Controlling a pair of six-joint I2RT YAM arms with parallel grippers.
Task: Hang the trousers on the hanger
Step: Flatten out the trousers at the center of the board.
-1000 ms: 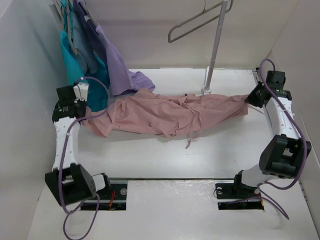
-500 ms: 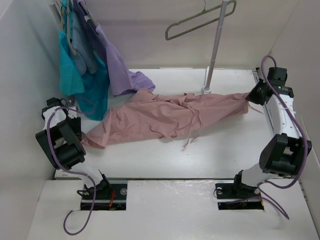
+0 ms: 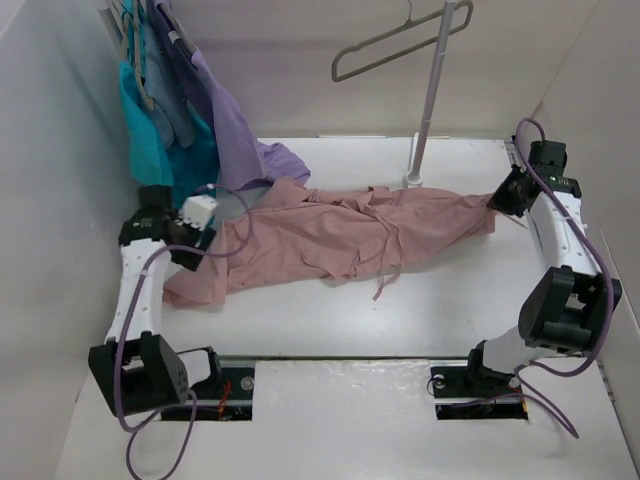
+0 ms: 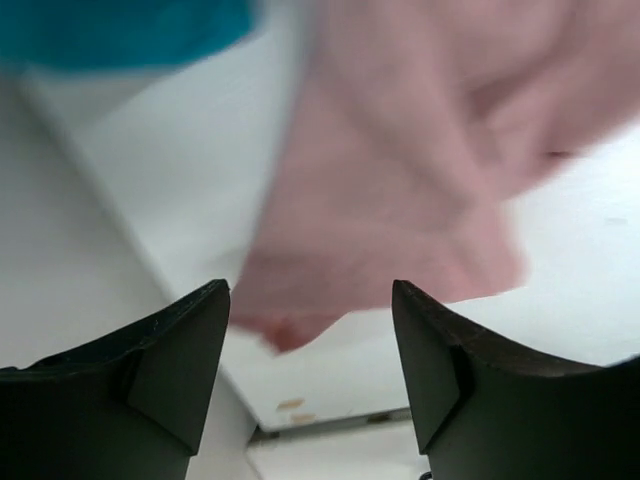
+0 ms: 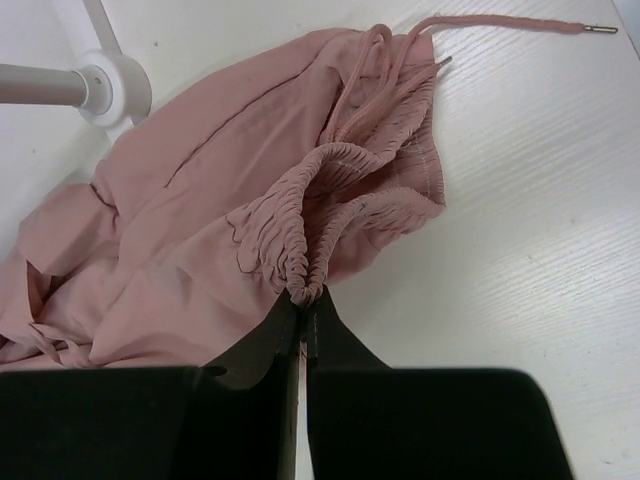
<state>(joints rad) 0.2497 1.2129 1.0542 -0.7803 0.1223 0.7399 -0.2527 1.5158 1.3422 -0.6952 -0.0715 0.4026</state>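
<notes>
White table [image 3: 450, 300] bears the trousers [image 3: 330, 240] spread left to right; right gripper [image 5: 303, 298] pinches the waistband, left gripper [image 4: 308, 300] gapes empty beside the legs. Far behind, the hanger [image 3: 390, 45] hangs bare: hanging not begun.

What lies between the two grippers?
The trousers, spread from the right gripper, shut on their waistband, toward the open left gripper; the top external view shows the whole stretch.

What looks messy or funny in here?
The pink trousers lie crumpled across the table, with the waist end pinched in the right gripper. The bare hanger hangs tilted by the pole at the back. The lavender garment sags onto the table beside the trousers.
</notes>
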